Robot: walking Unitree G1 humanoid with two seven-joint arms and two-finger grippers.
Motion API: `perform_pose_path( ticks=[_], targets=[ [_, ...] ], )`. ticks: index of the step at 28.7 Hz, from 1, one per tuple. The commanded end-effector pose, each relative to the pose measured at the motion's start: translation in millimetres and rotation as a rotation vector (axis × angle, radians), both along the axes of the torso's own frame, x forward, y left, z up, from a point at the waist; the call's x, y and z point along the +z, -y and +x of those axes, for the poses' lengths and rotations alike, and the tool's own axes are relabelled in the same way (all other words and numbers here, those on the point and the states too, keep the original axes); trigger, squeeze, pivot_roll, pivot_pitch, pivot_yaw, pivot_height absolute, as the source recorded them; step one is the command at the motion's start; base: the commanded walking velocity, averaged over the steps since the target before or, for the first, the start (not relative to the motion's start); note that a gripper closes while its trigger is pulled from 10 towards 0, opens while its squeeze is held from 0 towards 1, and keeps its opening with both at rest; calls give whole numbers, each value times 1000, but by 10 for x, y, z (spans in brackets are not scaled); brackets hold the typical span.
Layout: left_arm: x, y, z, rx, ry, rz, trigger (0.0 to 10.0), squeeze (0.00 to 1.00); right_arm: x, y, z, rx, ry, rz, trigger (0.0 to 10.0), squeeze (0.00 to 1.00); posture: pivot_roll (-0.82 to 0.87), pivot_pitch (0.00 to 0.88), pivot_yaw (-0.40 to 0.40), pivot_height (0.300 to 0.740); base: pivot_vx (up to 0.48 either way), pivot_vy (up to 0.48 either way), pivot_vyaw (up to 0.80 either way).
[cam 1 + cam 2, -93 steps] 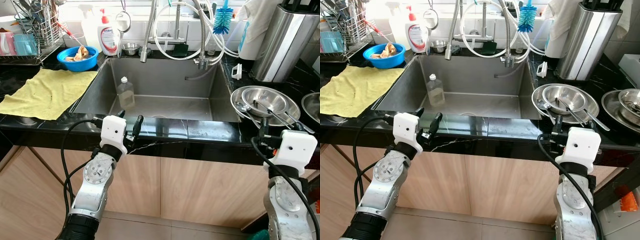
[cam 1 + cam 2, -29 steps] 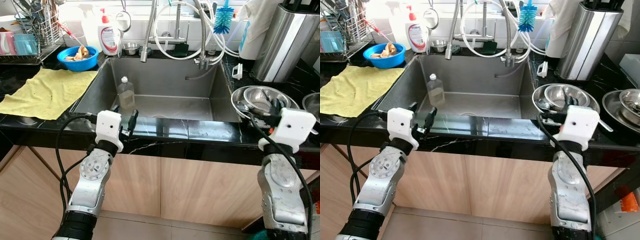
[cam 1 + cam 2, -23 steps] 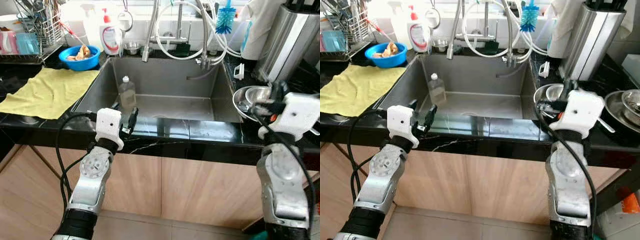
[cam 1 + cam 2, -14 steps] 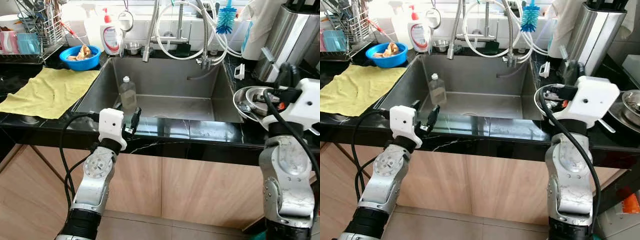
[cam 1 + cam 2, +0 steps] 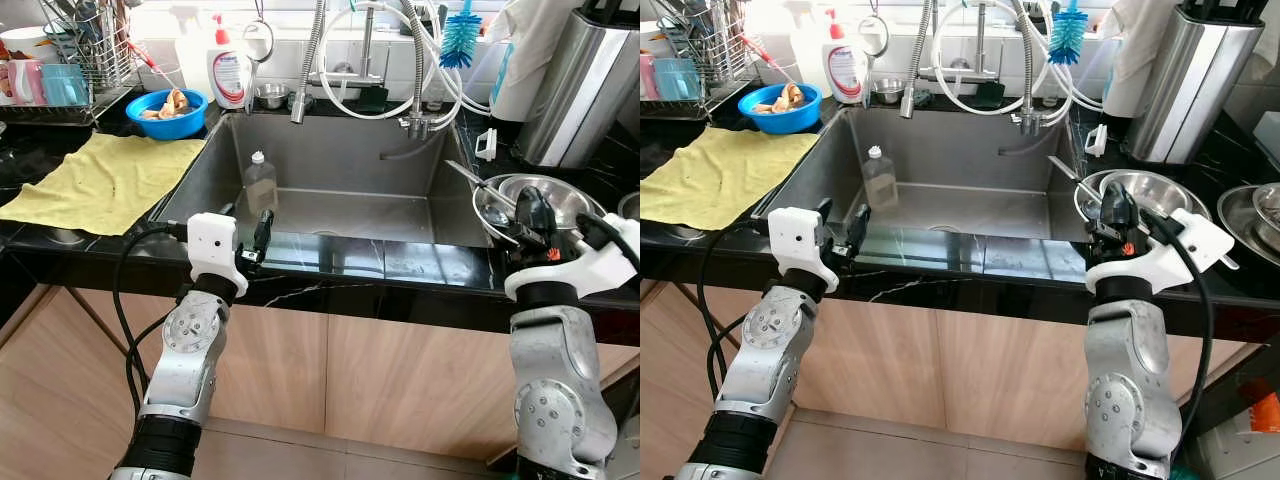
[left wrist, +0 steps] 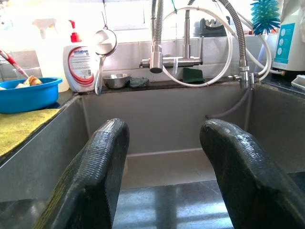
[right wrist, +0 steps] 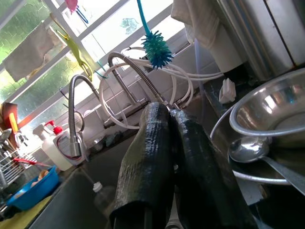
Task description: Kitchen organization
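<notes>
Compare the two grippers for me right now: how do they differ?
The left gripper has its fingers spread wide; the right gripper has its fingers pressed together. The left gripper sits at the sink's front edge; the right gripper is raised beside the steel bowls on the counter. Both point toward the back wall.

The sink basin [image 5: 340, 190] lies open apart from a clear bottle [image 5: 260, 183] at its left, while hanging faucet hoses [image 5: 400, 70] crowd the back and stacked steel bowls [image 5: 530, 200] fill the right worktop [image 5: 430, 265].
</notes>
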State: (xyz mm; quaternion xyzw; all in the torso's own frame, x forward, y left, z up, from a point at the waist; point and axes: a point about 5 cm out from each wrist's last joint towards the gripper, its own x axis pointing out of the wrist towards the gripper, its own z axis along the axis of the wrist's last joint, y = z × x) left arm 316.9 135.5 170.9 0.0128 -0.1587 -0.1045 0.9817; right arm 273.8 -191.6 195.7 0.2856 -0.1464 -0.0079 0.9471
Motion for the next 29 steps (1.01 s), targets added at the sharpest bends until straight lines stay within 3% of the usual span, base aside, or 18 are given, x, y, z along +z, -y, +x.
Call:
perform_pose_path(
  ticks=[1, 2, 3, 6, 10, 13, 17, 20, 29],
  targets=[
    [20, 10, 33, -1, -6, -13, 10000, 0, -2, 1, -16, 28, 13, 44, 10000, 0, -66, 0, 13, 740, 0, 0, 0],
    [21, 18, 36, -4, -11, -26, 10000, 0, -3, -23, -27, 78, 31, 105, 10000, 0, -65, 0, 13, 740, 0, 0, 0],
    [21, 18, 36, -4, -11, -26, 10000, 0, -3, -23, -27, 78, 31, 105, 10000, 0, -65, 0, 13, 740, 0, 0, 0],
    [30, 31, 44, -19, -26, -67, 10000, 0, -3, -134, -113, 271, 84, 217, 10000, 0, -66, 0, 13, 740, 0, 0, 0],
    [76, 23, 56, -25, -25, -109, 10000, 0, -74, -124, -182, 338, 100, 337, 10000, 0, -61, 0, 11, 740, 0, 0, 0],
    [78, 23, 56, -25, -24, -109, 10000, 0, -75, -120, -184, 342, 101, 344, 10000, 0, -61, 0, 11, 740, 0, 0, 0],
    [102, 53, 56, -58, -33, -128, 10000, 0, -150, -196, -327, 482, 107, 368, 10000, 0, -62, 0, 14, 740, 0, 0, 0],
    [106, 53, 59, -64, -39, -132, 10000, 0, -158, -189, -363, 513, 98, 377, 10000, 0, -64, 0, 12, 740, 0, 0, 0],
    [97, 5, 65, -66, -52, -130, 10000, 0, -132, -31, -480, 583, 63, 327, 10000, 0, -76, 0, 8, 740, 0, 0, 0]
  ],
)
